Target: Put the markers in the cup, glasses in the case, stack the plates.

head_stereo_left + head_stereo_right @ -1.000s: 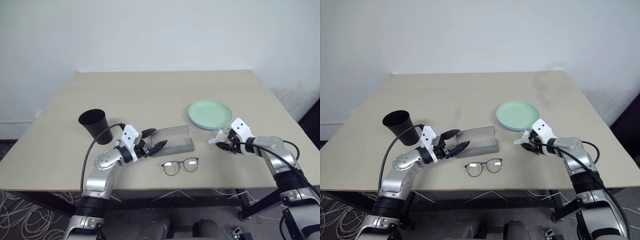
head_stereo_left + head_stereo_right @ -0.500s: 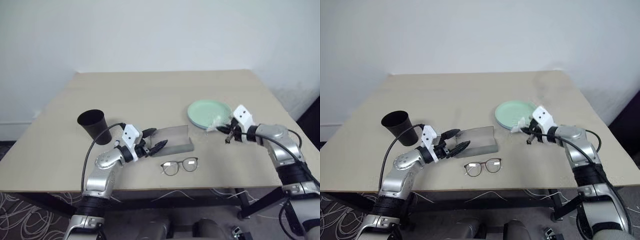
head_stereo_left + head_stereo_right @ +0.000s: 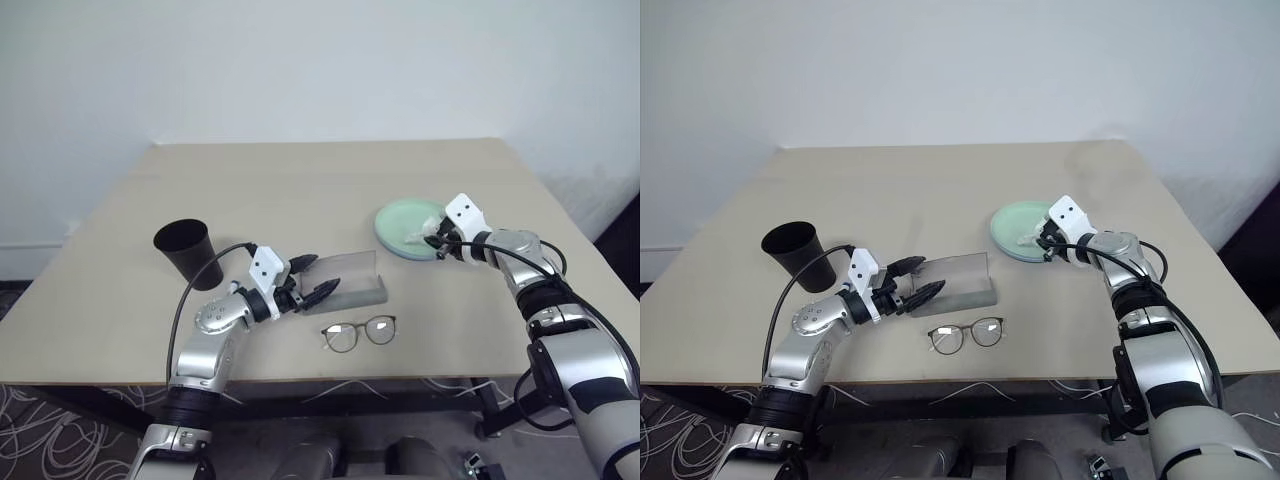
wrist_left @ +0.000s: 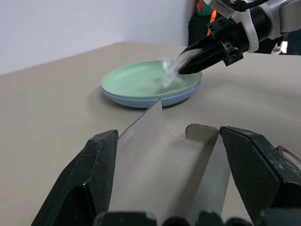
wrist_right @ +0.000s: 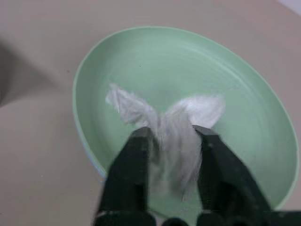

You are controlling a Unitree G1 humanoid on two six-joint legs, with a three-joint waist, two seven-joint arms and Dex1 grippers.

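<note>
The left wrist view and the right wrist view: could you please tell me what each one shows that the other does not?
The left wrist view alone shows the open left gripper around the grey case, and that the green plate sits on a blue plate. The right wrist view alone looks down into the green plate's hollow between the right gripper's fingers. Both show the right gripper holding a white tissue-like wad over the green plate.

The table [image 3: 300, 190] bears cup [image 3: 183, 250], case [image 3: 352, 280], glasses [image 3: 360, 331], plates [image 3: 405, 228].
</note>
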